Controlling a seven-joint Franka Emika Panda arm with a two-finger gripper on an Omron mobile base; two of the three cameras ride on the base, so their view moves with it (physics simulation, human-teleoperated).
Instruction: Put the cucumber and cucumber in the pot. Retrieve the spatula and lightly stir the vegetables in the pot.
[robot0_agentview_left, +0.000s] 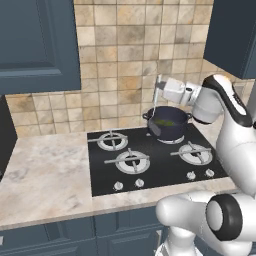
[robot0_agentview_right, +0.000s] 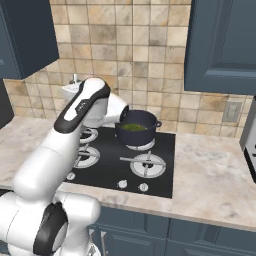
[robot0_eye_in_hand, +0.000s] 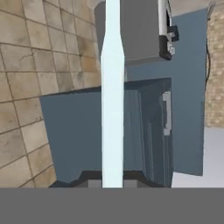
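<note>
Left base view, gripper (robot0_agentview_left: 158, 93): closed on the spatula (robot0_agentview_left: 155, 105), above the left rim of the pot (robot0_agentview_left: 167, 122).
Left base view, spatula axis: near upright, handle at the top in the jaws, lower end down outside the pot, in front of its left wall; head in view.
Left base view, pot: stood on the far right burner of the hob (robot0_agentview_left: 150, 157), green cucumbers (robot0_agentview_left: 165, 122) lying inside.
Right base view, pot (robot0_agentview_right: 136, 128): seen just right of the arm's elbow, green contents (robot0_agentview_right: 132, 127) low in the bowl; separate cucumbers not told apart.
Right base view, gripper: partly in view at the upper left, beyond the arm.
Hand view, spatula handle (robot0_eye_in_hand: 112, 96): pale strip running straight out from between the finger tips, pinched narrowly.
Relation for next move: pot off to the right of the jaws, tool axis vertical; judged to need small sideways sweeps to stir.
</note>
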